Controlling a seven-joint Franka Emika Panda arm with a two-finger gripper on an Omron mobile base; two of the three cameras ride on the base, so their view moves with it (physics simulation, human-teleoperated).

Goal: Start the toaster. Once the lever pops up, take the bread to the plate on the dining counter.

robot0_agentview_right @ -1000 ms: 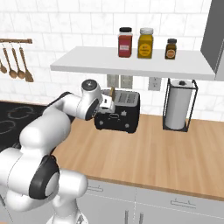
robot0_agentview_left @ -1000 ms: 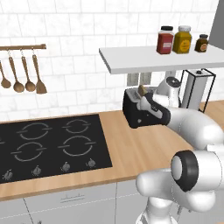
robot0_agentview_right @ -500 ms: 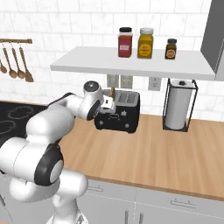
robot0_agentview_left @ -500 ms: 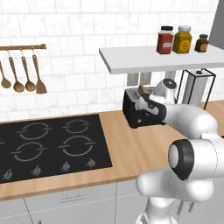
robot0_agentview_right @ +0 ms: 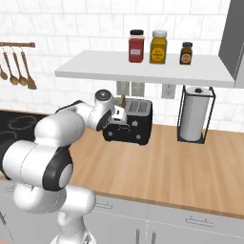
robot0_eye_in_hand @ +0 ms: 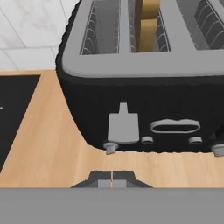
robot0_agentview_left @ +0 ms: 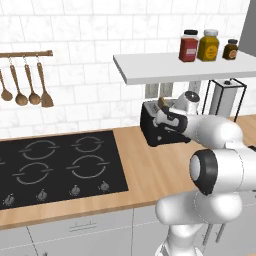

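Gripper: the gripper [robot0_eye_in_hand: 112, 178] is seen with its fingertips pressed together, nothing between them, low at 6 o'clock of the hand view, just above the wooden bench [robot0_eye_in_hand: 39, 144].
Toaster: the toaster [robot0_eye_in_hand: 144, 83] is stood on the bench against the tiled wall, under the white shelf [robot0_agentview_right: 143, 69]; its narrow black face is turned toward the hand.
Lever: the lever [robot0_eye_in_hand: 123, 127] is found at 12 o'clock from the fingertips, slightly toward 1 o'clock; it sits high on the face, near the top of its track, with its long axis running up and down that face.
Key relation: the tab lies straight ahead of and above the closed gripper, near but apart; no contact is shown. Whether the lever is already latched down is judged unlikely from its high seat, but that cannot be confirmed.
Bread: the bread [robot0_eye_in_hand: 148, 24] is seen upright in the middle slot, sunk partly below the silver top, at 12 to 1 o'clock from the gripper and beyond the lever.
Arm: in the base views the gripper [robot0_agentview_right: 119, 114] is held at the toaster's [robot0_agentview_right: 128, 125] end nearest the black hob [robot0_agentview_left: 55, 167].
Next move: a rise above the lever is judged most probable, then a press down on it, for which the jaws can stay closed.
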